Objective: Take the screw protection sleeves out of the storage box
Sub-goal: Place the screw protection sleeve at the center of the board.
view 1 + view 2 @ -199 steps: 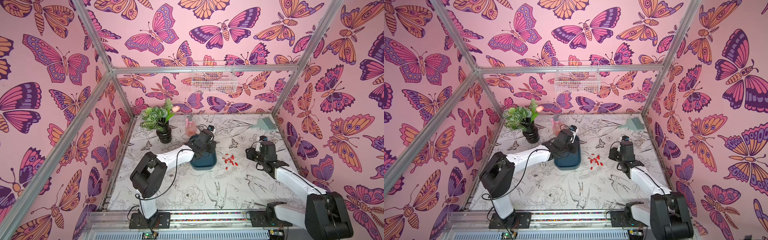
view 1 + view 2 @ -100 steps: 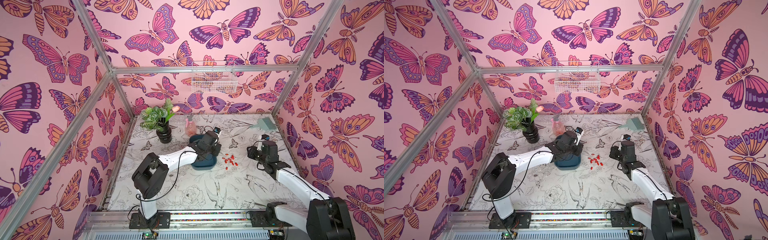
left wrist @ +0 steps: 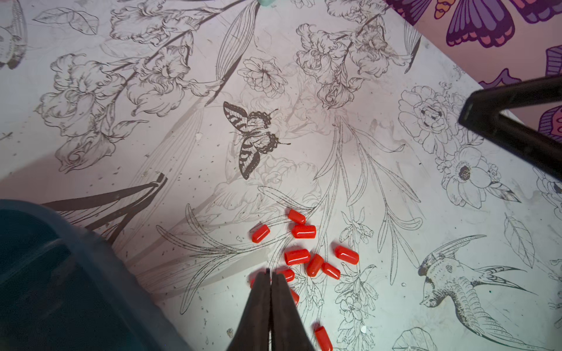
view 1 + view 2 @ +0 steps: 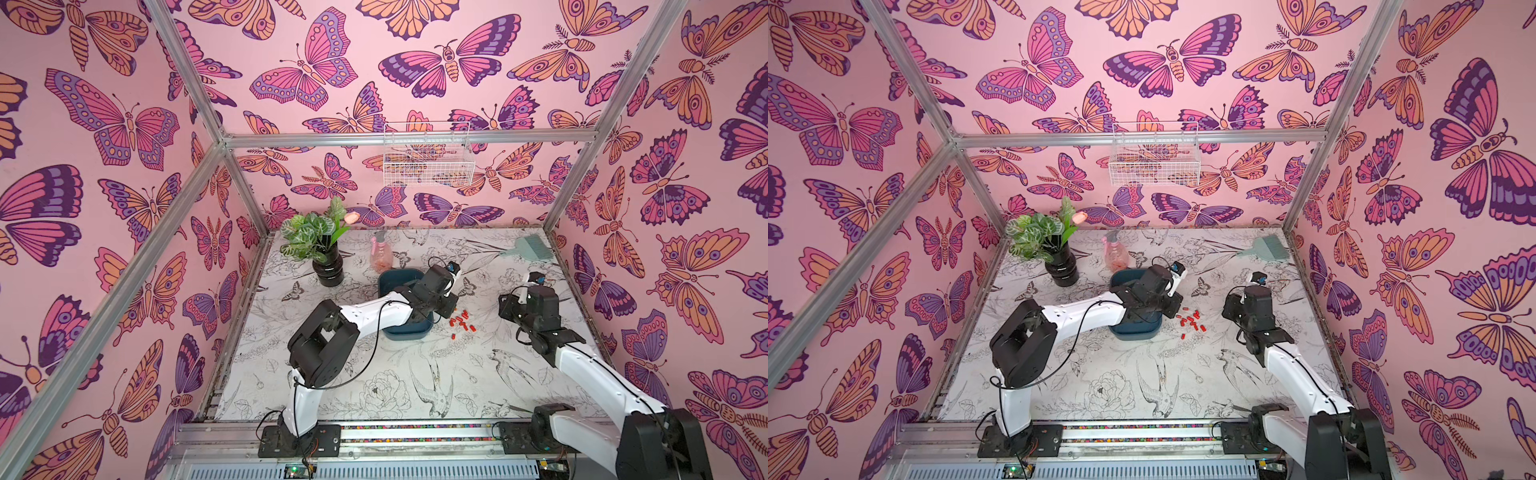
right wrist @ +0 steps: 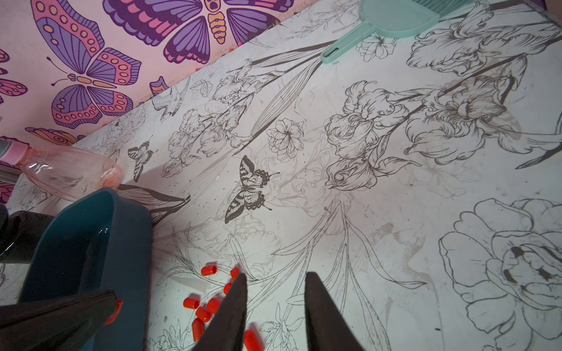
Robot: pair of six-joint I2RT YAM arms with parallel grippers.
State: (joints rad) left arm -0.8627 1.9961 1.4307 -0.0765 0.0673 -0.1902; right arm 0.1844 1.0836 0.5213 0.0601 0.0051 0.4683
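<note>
storage box [image 4: 407, 334]: flat on table [image 4: 457, 374], visible floor bare | screw protection sleeves [image 3: 299, 255]: heaped on table just beside box, heap unmoved | left tool [image 3: 270, 273]: nearly shut on a red sleeve, swung from box to heap | right tool [image 5: 276, 275]: partly open, empty, near heap

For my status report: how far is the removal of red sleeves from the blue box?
Done: sleeves lie on the table beside the storage box. In hand: left tool holding another over them, right tool open nearby. Left: setting that one down, perhaps nothing more; the box's visible part shows no red, the rest is hidden.
</note>
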